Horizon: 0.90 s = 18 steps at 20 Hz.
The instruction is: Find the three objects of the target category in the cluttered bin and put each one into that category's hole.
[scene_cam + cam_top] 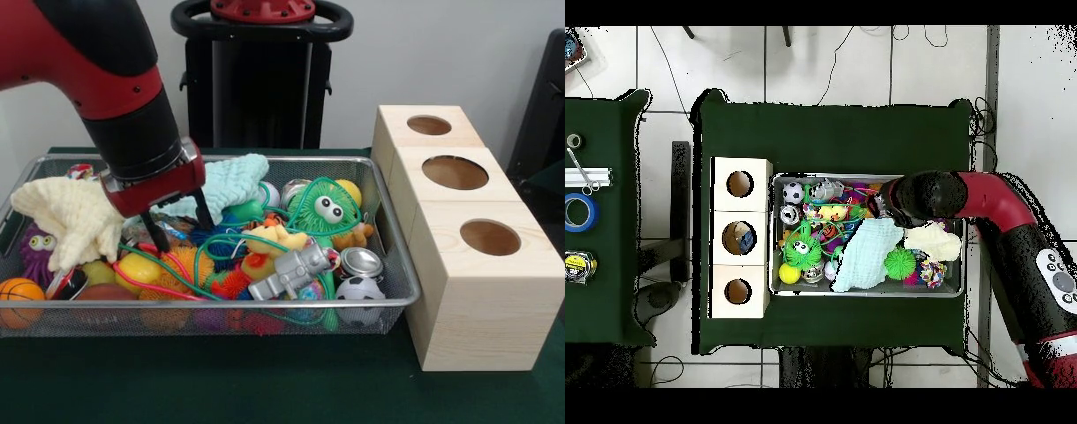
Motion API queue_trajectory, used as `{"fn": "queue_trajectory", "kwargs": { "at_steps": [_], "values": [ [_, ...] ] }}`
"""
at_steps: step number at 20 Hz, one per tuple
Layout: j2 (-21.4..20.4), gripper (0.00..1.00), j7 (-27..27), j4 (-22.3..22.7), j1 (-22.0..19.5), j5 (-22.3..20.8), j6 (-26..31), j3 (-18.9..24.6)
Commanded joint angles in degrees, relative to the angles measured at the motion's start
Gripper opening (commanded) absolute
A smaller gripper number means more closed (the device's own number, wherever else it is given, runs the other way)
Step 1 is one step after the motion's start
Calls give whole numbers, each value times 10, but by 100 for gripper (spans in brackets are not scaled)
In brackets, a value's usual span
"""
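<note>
Gripper (179, 227) is seen open, empty, fingers spread, over the wire bin (399, 265) at left of frame.

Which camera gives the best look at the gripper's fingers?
The front view: the gripper hangs open over the bin, both dark fingers visible. In the overhead view the arm hides them.

on the side table (605, 130) to the left in the overhead view, a roll of blue tape (579, 212) lies near the edge, with a yellow tape measure (577, 266) below it. scissors (584, 175) rest above the tape beside a pale strip. cables (865, 55) trail over the tiled floor (815, 70). a dark chair (540, 115) stands at the right in the front view.
</note>
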Motion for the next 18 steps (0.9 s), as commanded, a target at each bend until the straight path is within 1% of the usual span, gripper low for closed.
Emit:
{"fn": "queue_trajectory", "kwargs": {
  "at_steps": [1, 4, 9, 15, 17, 18],
  "values": [
    [40, 100, -182, 25, -15, -55, -48, -17],
    [33, 100, -173, 40, -19, -67, -59, -21],
    [17, 100, -160, 63, -22, -80, -55, -29],
    [-12, 100, -157, 81, -27, -76, -39, -22],
    [-34, 100, -157, 88, -26, -68, -20, -18],
    [-38, 100, -155, 92, -26, -67, -17, -18]
  ]
}}
